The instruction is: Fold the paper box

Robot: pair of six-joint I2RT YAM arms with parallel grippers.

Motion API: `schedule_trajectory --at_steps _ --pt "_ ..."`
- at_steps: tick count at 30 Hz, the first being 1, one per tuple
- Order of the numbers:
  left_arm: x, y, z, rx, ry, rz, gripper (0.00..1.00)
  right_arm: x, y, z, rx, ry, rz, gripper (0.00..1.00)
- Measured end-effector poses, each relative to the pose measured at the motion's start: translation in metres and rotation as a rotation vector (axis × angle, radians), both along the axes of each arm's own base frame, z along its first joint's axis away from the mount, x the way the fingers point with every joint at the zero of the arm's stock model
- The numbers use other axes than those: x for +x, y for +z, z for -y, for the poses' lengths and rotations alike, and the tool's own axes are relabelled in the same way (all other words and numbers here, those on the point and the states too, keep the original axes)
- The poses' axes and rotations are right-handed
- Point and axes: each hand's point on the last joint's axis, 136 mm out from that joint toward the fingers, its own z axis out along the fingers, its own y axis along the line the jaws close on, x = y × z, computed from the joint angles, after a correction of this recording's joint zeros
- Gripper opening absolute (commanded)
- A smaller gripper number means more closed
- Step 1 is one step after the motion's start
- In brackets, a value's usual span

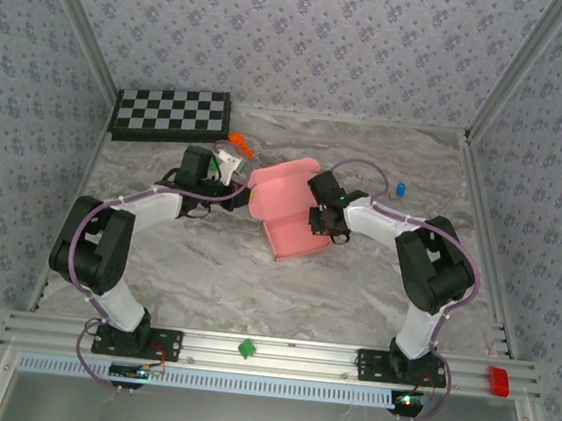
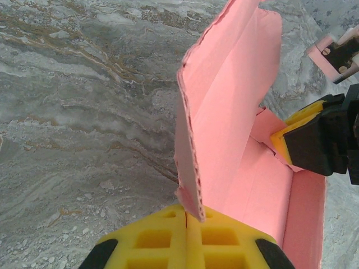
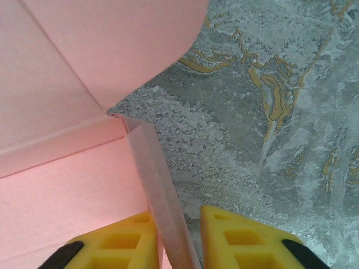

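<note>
Low in the overhead view, a green tag [image 1: 244, 347] on the rail between the two arm bases. Above that, bare marbled tabletop [image 1: 352, 298]. At mid-frame, the paper box [image 1: 286, 211], pink and half formed, lying open on the tabletop between both arms. Left gripper [image 2: 188, 221] pinched tight on the lower corner of an upright panel, yellow pads together. Right gripper [image 3: 176, 216] closing across a low side wall, one pad on each side. Farther back, an orange brick [image 1: 239, 149] just up-left of the box, a small blue object [image 1: 401, 190] off to the right, and a checkerboard [image 1: 170, 113] at upper left.
</note>
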Motion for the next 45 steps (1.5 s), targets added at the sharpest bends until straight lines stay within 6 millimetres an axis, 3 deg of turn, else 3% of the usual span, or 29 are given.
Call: schedule_trajectory --at_steps 45 --pt "0.0002 0.0016 0.0011 -0.006 -0.007 0.007 0.00 0.0024 -0.0081 0.0018 -0.174 0.043 0.021 0.16"
